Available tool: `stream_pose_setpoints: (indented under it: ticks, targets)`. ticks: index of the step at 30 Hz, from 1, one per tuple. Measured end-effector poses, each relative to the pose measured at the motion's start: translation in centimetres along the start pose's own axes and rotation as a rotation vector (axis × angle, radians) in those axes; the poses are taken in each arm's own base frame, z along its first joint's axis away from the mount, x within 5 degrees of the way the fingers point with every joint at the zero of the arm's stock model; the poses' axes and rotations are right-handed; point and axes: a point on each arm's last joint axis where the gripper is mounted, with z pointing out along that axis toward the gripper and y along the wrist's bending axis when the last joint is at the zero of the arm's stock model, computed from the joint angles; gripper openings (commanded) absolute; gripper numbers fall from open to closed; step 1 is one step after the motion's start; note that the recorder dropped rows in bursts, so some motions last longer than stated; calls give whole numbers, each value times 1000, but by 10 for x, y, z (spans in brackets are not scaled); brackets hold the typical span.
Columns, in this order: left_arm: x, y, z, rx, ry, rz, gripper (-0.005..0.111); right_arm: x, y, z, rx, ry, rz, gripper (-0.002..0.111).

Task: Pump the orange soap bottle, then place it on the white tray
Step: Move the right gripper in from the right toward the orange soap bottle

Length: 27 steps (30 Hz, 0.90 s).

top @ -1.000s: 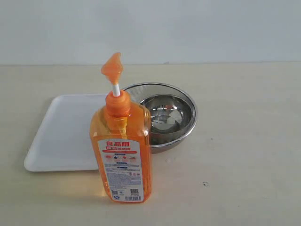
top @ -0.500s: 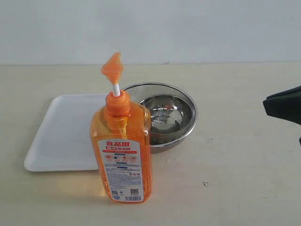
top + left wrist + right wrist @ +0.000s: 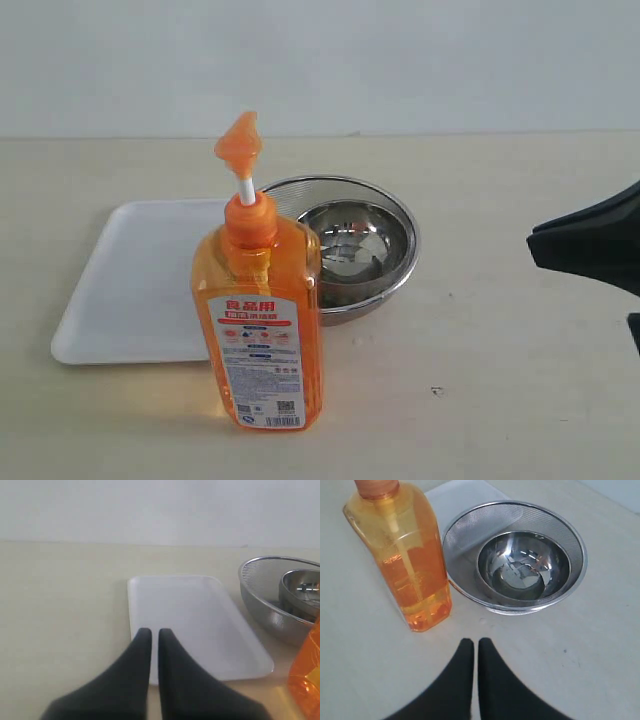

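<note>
The orange soap bottle (image 3: 262,325) stands upright on the table near the front, its pump head (image 3: 239,143) raised on a white stem. Directly behind it and to its left lies the white tray (image 3: 140,280), with nothing on it. My right gripper (image 3: 533,246) enters from the right edge, shut and holding nothing, well apart from the bottle. From the right wrist the bottle (image 3: 405,555) appears ahead of the shut gripper (image 3: 472,642). My left gripper (image 3: 151,632) is shut, well short of the tray on its near side, and does not show in the exterior view.
A round steel mesh bowl (image 3: 400,270) with a smaller steel bowl (image 3: 355,240) inside stands right of the bottle, behind it. In the right wrist view the mesh bowl (image 3: 455,535) lies ahead. A pale wall closes the back of the table.
My right gripper has come into the exterior view from the right edge and moved leftward toward the bottle. Bottle, tray and bowls have not moved.
</note>
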Motion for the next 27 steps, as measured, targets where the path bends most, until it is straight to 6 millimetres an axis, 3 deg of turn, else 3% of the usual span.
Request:
stream_pose_setpoints:
  ticks: [27]
  targets:
    - [-2, 0, 0, 1, -17, 2, 5, -2, 0, 0, -4, -27, -39, 0]
